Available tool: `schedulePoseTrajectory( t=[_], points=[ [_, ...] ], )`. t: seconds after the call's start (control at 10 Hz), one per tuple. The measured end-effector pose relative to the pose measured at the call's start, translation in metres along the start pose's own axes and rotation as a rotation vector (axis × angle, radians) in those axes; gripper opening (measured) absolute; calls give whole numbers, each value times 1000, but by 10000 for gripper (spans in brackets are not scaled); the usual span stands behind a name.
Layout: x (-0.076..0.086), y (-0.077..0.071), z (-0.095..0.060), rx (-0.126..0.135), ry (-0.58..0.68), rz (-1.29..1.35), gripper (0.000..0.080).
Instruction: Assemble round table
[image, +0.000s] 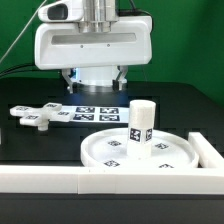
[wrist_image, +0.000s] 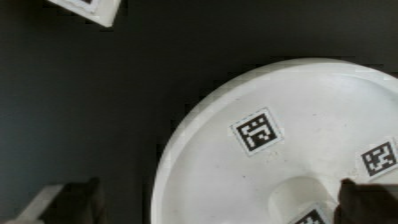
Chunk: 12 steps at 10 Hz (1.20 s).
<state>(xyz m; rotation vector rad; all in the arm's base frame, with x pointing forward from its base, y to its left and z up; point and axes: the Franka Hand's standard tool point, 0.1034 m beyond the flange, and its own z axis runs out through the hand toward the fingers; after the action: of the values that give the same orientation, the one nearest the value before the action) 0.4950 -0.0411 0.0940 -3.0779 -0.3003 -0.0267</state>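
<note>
The claw (wrist_image: 217, 203) is seen released: its two dark fingers (wrist_image: 68, 203) are held wide apart and nothing is gripped between them. Below the claw, with clear air between, a large round white plastic disc with a raised rim (wrist_image: 285, 130) is laid flat on the matte black desk (wrist_image: 89, 110). The disc's curved edge is seen passing under the gap of the jaws, so that one finger is set over the disc and the other over bare desk. Black-and-white square tags are carried on the disc's face.

A short white cylindrical post (image: 141, 125), tagged on its side, is stood upright on the disc, lower than the claw and apart from it. The marker board (image: 95, 112) is spread on the desk under the arm. Just beside it, on the side of the claw away from the disc, a flat white cross-shaped piece (image: 35, 116) is laid.

Farthest from the claw, the desk is closed off by a long straight white border wall (image: 110, 180) that is turned at a corner past the disc. A green backdrop (image: 12, 30) is hung behind the arm.
</note>
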Motion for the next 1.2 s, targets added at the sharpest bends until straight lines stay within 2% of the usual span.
schedulePoseTrajectory(
  t=[0.2,0.4,0.5,0.8,0.9,1.0,1.1,1.2],
  points=[
    [-22,27,11,-6,-19,-118,649],
    [-41,57,14,4,-41,-161,649],
    [-44,64,14,4,-41,-153,649],
    [-44,62,14,4,-42,-153,649],
    [-44,64,15,-4,-37,-165,649],
    [-47,69,17,-34,-17,-183,649],
    [-53,71,20,-50,-8,-188,649],
    [-61,74,23,-52,-12,-193,649]
  ],
)
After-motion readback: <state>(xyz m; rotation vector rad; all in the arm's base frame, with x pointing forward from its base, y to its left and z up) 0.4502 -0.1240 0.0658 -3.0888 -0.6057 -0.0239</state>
